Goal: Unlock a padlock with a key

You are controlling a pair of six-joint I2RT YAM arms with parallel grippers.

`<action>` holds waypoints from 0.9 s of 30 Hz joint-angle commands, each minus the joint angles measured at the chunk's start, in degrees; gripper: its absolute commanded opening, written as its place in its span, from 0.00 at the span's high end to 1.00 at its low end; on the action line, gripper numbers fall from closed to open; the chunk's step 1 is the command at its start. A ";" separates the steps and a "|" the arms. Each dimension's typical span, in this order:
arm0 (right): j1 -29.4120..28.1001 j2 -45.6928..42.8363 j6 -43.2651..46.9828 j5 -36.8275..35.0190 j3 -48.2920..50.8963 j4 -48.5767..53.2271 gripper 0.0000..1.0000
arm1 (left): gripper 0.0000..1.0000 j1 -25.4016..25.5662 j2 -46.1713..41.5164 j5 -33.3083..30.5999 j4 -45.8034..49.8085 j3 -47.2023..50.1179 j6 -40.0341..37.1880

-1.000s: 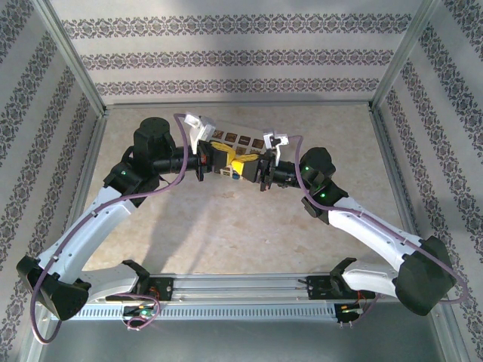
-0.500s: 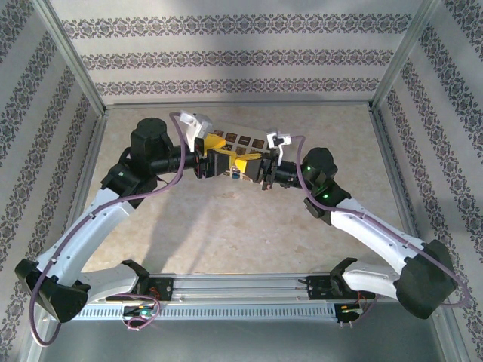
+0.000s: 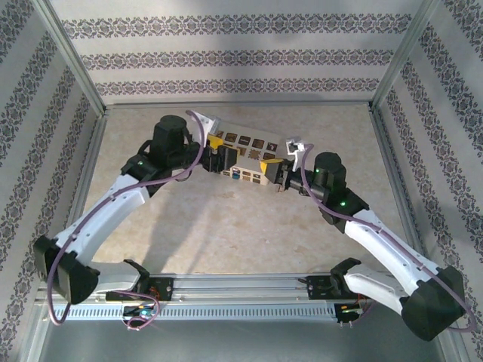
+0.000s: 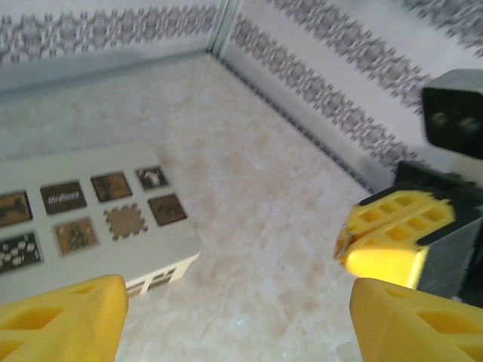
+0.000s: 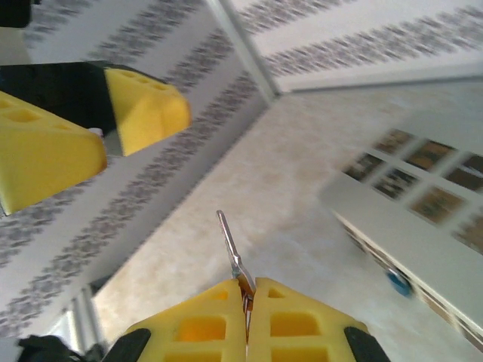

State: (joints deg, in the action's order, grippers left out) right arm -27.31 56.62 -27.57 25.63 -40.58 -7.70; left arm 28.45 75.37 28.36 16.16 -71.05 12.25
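Item: left gripper, yellow fingers spread wide apart with nothing between them, placed at the far middle of the table, by the left end of the box. Item: right gripper, yellow fingers pressed together and clamping the key, a thin silvery blade that sticks out past the fingertips; placed by the right near corner of the box, facing the left gripper across a gap. Item: cream box, flat, top face set with dark patterned squares in rows, lying on the table between the two grippers, toward the far side. Item: padlock, seen as a small blue spot low on the near side of the box, apart from both grippers; too blurred and small to tell how it lies or whether its shackle is fastened
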 commanded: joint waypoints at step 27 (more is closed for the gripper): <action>13.77 -7.24 -3.28 -5.69 11.47 14.23 1.00 | 0.25 7.62 43.12 -7.12 23.31 -38.28 -5.69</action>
State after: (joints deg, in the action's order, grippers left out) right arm -14.31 50.70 -30.06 19.94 -30.22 5.13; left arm 34.96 116.90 23.57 32.27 -105.19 9.06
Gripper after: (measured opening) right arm 0.055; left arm 0.747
